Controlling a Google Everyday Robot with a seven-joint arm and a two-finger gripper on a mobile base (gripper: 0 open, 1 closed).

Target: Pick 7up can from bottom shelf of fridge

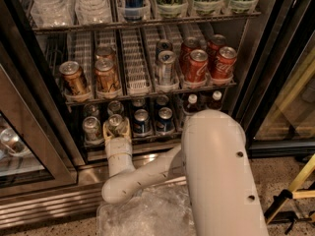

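The 7up can [115, 120] is sitting at the front of the bottom shelf [152, 141], in the second lane from the left, way down low in the fridge [257, 77]. The end effector [116, 127] is closing on it, with one yellowish finger [107, 130] at each side of the can, which is upright. At the can's 9 o'clock there's another silvery can [92, 128] just beside it, and one more [115, 107] right behind at 12. Over at 3 o'clock are two dark blue cans [141, 121] side by side, and past those a couple of dark bottles [192, 103] with white caps. The white arm [147, 173] comes up from 6 o'clock, bending off the big rounded white housing [216, 176] that hides the shelf's right end. One rack up at 12 o'clock: gold-brown cans [74, 77] on the left, a silver-blue can [166, 67] in the middle, red cola cans [198, 66] on the right.
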